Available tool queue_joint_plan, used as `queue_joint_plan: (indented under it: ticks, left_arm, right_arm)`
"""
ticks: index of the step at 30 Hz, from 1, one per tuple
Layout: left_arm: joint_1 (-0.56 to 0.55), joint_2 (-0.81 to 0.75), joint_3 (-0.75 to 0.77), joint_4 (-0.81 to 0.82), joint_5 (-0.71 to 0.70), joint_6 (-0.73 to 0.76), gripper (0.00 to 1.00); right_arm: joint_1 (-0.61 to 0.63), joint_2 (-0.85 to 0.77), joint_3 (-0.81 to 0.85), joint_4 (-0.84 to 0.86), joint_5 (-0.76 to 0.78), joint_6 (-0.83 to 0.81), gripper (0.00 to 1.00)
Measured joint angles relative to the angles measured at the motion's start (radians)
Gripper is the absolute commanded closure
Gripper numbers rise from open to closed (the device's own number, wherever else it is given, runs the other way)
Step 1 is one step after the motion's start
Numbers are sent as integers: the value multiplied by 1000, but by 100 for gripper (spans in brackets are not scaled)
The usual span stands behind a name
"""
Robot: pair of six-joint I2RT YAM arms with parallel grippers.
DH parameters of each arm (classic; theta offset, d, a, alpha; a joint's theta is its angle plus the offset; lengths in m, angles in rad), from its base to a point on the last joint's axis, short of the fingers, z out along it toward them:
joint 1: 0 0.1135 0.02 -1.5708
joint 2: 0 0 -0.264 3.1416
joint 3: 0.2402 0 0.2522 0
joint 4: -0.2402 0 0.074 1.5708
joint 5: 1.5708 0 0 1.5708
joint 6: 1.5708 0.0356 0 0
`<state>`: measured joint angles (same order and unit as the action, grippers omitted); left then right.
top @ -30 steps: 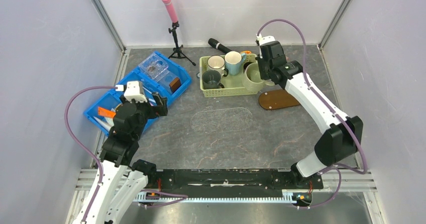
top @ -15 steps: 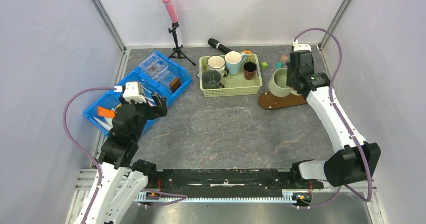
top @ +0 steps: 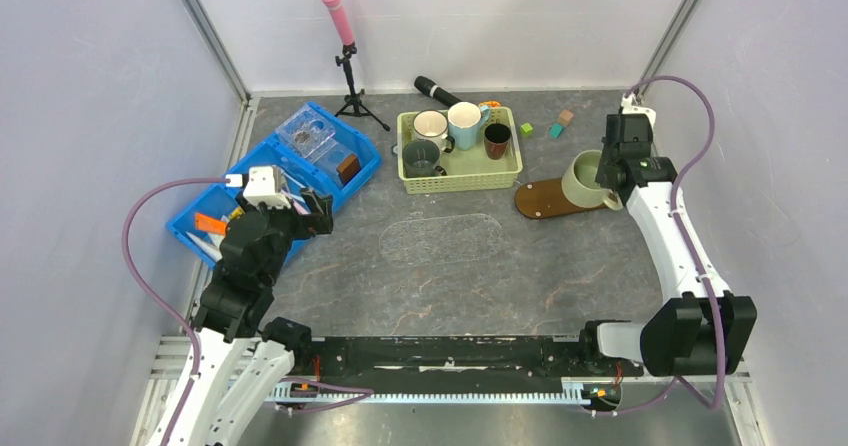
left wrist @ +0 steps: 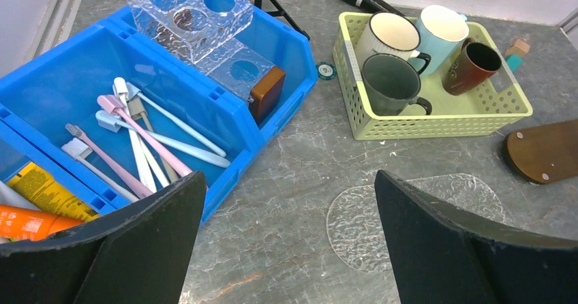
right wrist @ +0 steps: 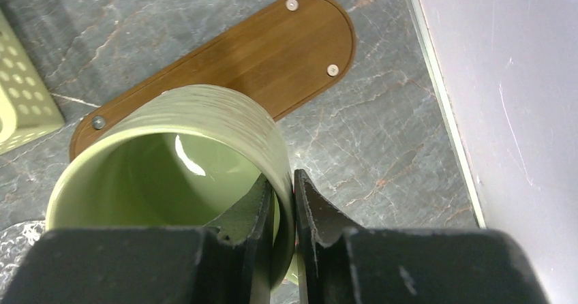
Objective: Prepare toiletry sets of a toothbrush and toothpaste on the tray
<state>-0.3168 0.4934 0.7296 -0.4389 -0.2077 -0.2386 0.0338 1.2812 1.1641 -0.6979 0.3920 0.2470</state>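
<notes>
Your right pincer has swung the pale green mug rightward, away from the green basket. It now pinches the mug's wall over the tray (one finger inside, one outside). The right wrist view shows that clamp with the tray just beneath; the overhead view does too. Whether the mug rests on the wood, you cannot tell. Your left pincer gapes wide, holding nothing, beside the blue bin. Its wrist view separates toothbrushes in one compartment from orange toothpaste in the next, all well apart from the tray.
</notes>
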Motion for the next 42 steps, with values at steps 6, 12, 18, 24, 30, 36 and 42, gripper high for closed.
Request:
queue_joint_plan:
  ticks: [6, 12, 18, 24, 30, 36, 42]
  left_arm:
    - [-16, -12, 0, 0, -4, 0, 0]
    - [-29, -25, 0, 0, -23, 0, 0]
    - [-39, -31, 0, 0, -29, 0, 0]
    - [-41, -32, 0, 0, -34, 0, 0]
    - [-47, -32, 0, 0, -48, 0, 0]
    - [-54, -37, 0, 0, -53, 0, 0]
    - [-56, -37, 0, 0, -54, 0, 0]
  right_arm:
    - [-87, -5, -23, 1, -23, 24, 100]
    - [-149, -5, -40, 7, -41, 48, 100]
    - [-187, -6, -79, 38, -58, 68, 100]
    - [-227, -6, -119, 69, -77, 94, 100]
    - [-298, -5, -163, 130, -117, 135, 100]
    - [-349, 32, -164, 198, -122, 163, 100]
    - [-350, 134, -133, 231, -101, 167, 100]
